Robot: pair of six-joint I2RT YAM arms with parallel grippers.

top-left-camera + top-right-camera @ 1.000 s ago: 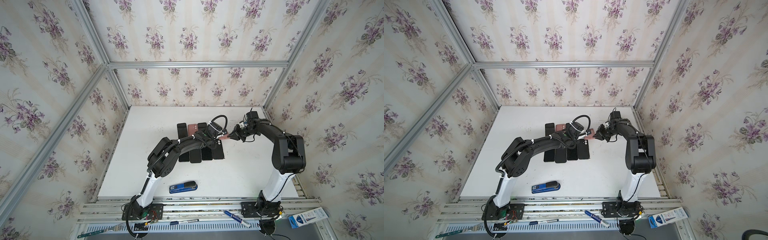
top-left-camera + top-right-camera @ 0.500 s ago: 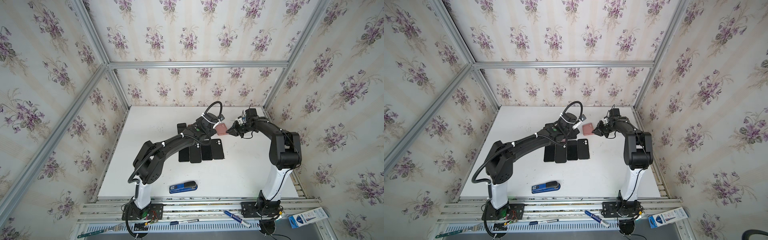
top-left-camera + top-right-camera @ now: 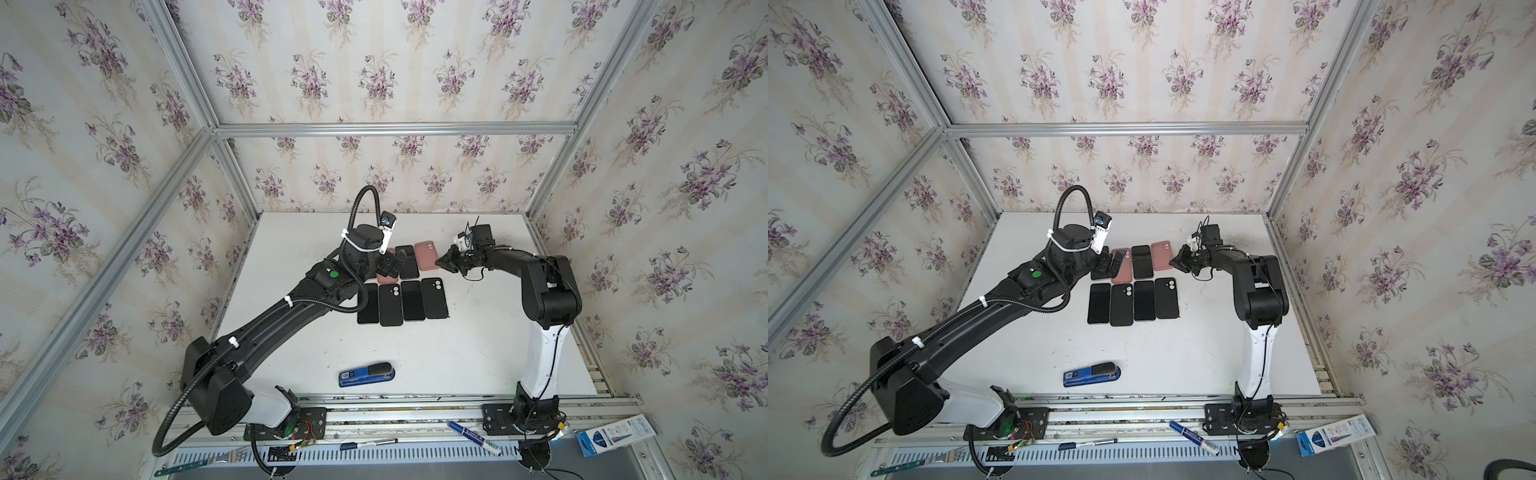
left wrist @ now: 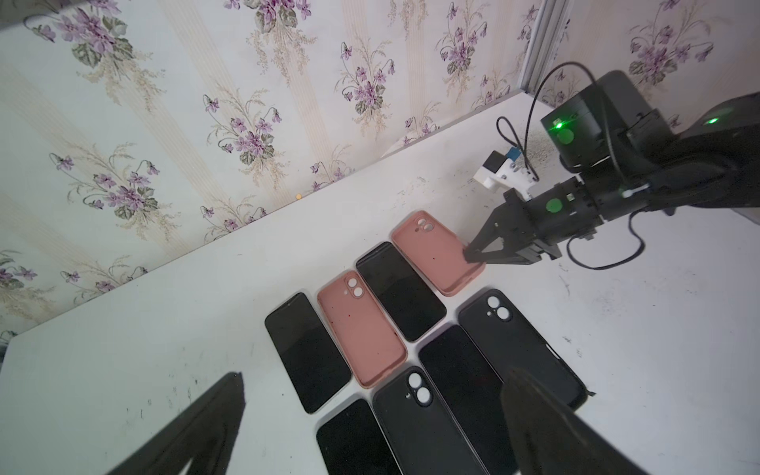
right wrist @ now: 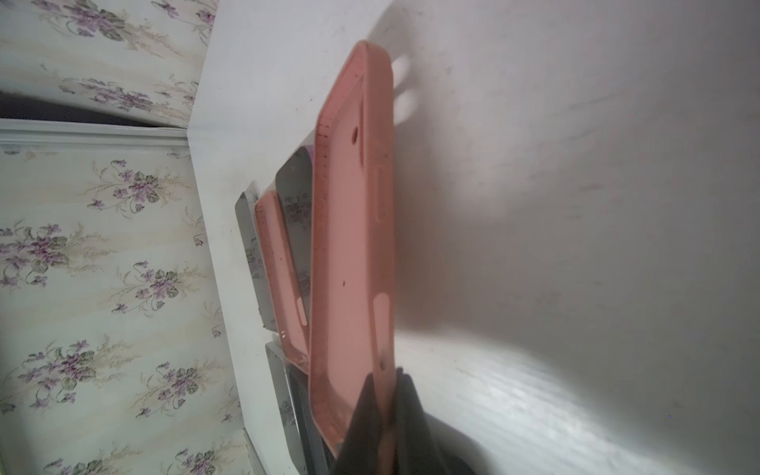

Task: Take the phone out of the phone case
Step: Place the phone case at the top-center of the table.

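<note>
Now, from the left: the left gripper [image 3: 1109, 264] stands with its jaws wide apart and nothing between them, over the left end of the back row. Below and ahead of those jaws lie 8 flat things in 2 rows of 4: 4 bare phones [image 4: 306, 351] with dark screens, 2 black cases [image 4: 436, 436] and 2 pink ones. The other pink case [image 4: 362, 329] lies empty just ahead of the open jaws, between 2 phones. In both top views the left gripper covers part of the back row, so the leftmost phone there is hard to make out. At the right, the right gripper [image 4: 473, 254] is pinched shut on the rim of the pink case [image 4: 436, 251], also empty, just beside a bare phone; whether it lies flat on the table [image 3: 478, 353] I cannot tell. 1 blue stapler [image 3: 366, 374] sits well apart from both jaws, back toward the arm bases. 1 second ago the left jaws were close to the right ones at that case; they have since drawn off leftward and opened.
</note>
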